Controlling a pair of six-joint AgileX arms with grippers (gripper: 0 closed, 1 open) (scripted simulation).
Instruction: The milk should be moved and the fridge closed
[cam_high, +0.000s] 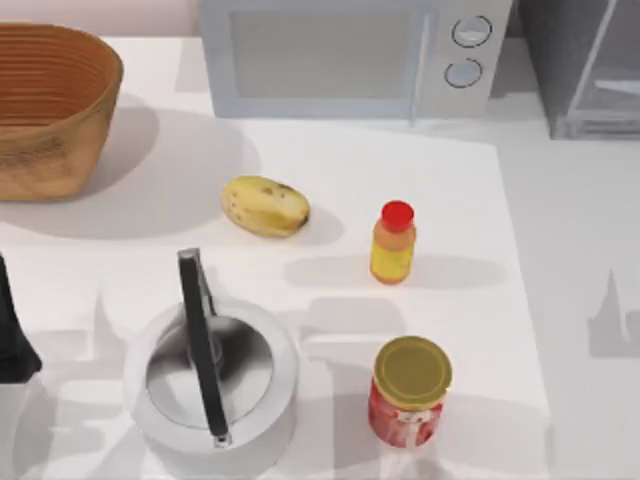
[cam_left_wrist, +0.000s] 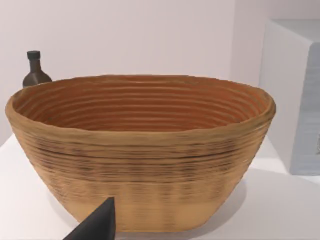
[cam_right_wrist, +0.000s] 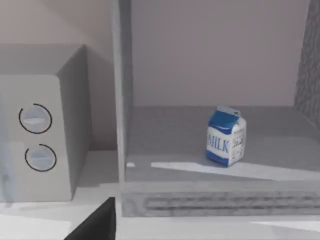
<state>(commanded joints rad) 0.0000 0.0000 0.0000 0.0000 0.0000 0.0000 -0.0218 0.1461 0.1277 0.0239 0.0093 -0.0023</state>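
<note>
Right up close to the overhead camera sits the kettle, black handle across its lid, at the near edge of the table, with the red jar and its gold lid just to its right. Behind them, the yellow bottle and a potato in mid-table, the wicker basket far left, the microwave along the far edge.

Now the business end: the fridge stands at the far right, and it is open. From the right wrist view you look straight into the cabinet, and there is the milk, upright on the grey shelf, well inside and nothing touching it. So the carton already sits in the fridge, though whether that counts as moved I cannot say for certain. The door is plainly not shut, so closing it is what remains.

The left arm is parked at the near left edge of the table, its camera facing the basket, with a dark bottle behind the rim. A dark sliver of the left gripper pokes in, and likewise of the right gripper, facing the fridge; for both, whether the fingers are apart or together, I cannot tell.
</note>
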